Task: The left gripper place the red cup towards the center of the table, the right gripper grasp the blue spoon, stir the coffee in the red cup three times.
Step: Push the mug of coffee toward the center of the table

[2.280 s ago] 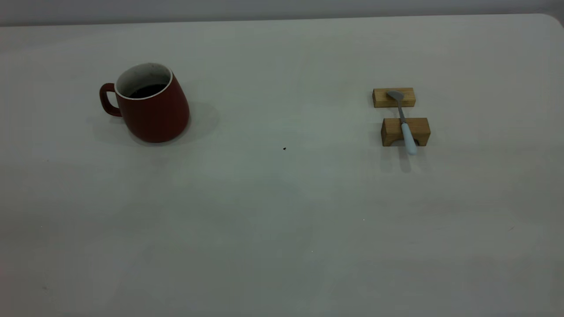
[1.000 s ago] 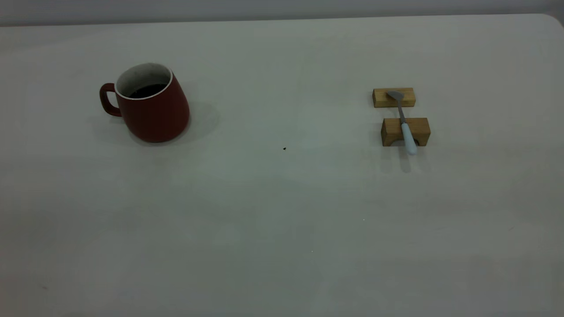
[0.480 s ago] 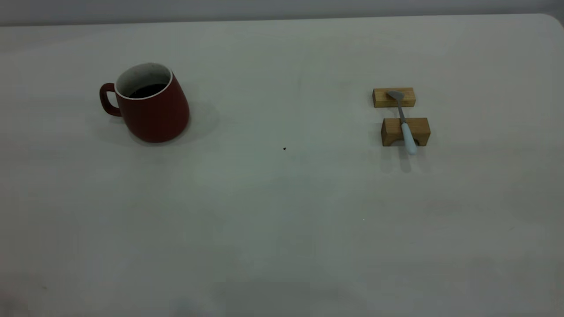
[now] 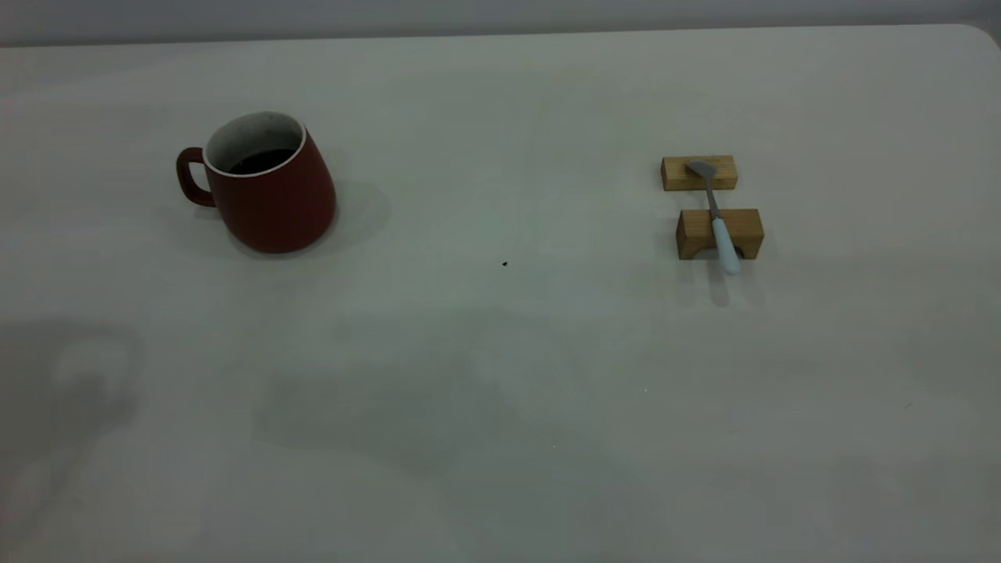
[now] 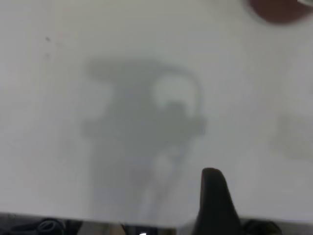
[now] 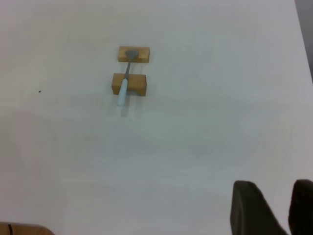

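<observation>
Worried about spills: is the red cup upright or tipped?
Upright: the red cup stands on its base, rim up, with coffee inside.

Glossy ceramic red cup (image 4: 270, 191), matt table (image 4: 500, 375), wooden blocks (image 4: 719, 233), metal-necked blue spoon (image 4: 715, 215)

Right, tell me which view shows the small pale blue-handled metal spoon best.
The exterior view: the pale blue-handled metal spoon is largest there, lying across two tan wooden blocks, bowl on the farther block. The right wrist view shows it smaller. The left wrist view doesn't show it.
</observation>
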You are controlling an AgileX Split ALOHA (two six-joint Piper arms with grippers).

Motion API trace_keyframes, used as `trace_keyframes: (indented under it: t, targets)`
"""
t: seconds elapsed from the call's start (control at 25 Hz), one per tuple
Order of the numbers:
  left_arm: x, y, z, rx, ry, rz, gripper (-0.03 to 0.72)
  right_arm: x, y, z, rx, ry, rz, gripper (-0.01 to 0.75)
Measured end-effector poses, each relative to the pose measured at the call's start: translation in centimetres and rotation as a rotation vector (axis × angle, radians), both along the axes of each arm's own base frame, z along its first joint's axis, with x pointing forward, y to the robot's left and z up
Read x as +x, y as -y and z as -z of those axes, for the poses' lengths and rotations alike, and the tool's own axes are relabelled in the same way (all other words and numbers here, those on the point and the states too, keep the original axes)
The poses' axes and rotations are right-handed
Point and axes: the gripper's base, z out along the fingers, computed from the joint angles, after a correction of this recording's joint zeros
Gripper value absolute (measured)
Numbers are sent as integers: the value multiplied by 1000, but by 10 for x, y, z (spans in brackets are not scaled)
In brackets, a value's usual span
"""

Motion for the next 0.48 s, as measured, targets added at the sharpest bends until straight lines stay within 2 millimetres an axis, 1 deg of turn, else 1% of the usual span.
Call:
trace_keyframes:
  t: [0.12,0.2,0.24,0.28,0.36,0.48]
  targets:
    - [32,-16,15,27,-42,25,558,0,0,0,0,0,0,237]
    - [56,-24,25,57,-73,107,558,0,0,0,0,0,0,237]
    - [68,-26,32,73,-88,164,558,0,0,0,0,0,0,237]
    - [80,-27,33,91,-89,221,558,0,0,0,0,0,0,237]
    - [107,-29,44,133,-105,379,558,0,0,0,0,0,0,237]
    - [144,-31,62,152,-143,594,558,0,0,0,0,0,0,237]
